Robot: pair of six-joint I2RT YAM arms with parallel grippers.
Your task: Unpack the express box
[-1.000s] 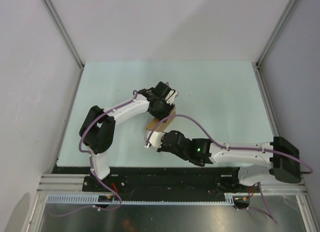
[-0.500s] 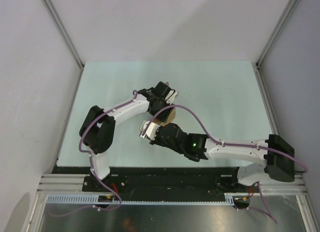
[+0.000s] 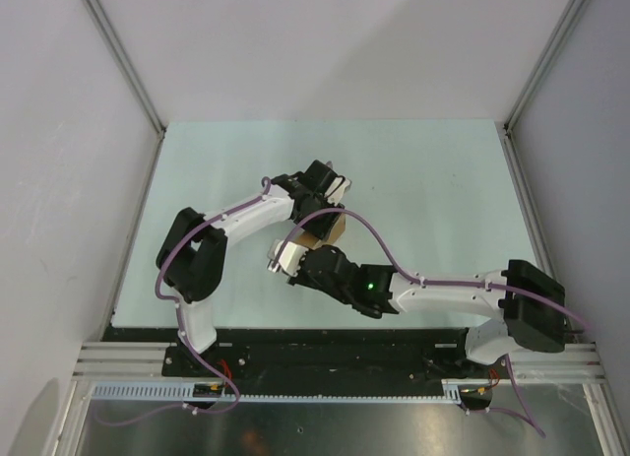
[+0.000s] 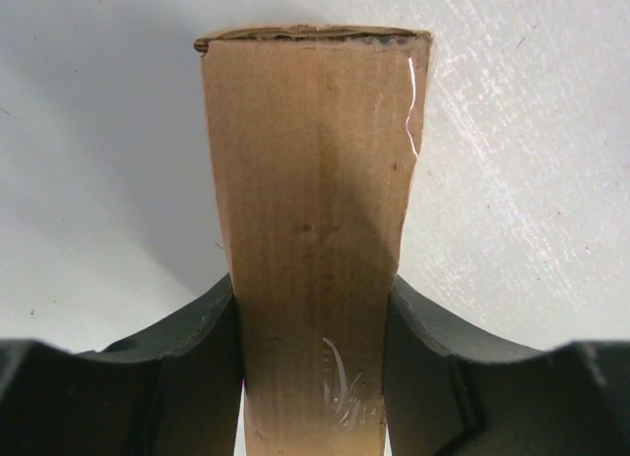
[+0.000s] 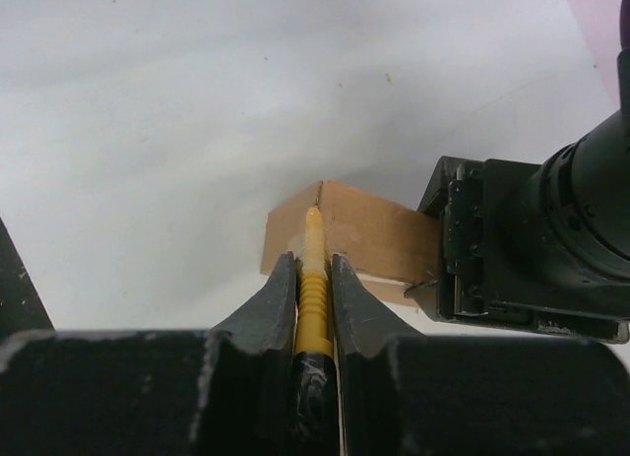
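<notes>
Two left fingers (image 4: 187,377) are clamped on opposite sides of the express box (image 4: 315,210), which is held near the middle of the table (image 3: 443,180). The right fingers (image 5: 276,303) are shut on a yellow ribbed utility knife (image 5: 313,279), its tip set at the box's corner edge.

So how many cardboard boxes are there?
1. The express box is in the middle of the table, clamped in the left end effector. None other shows, though the arms could hide one.
</notes>
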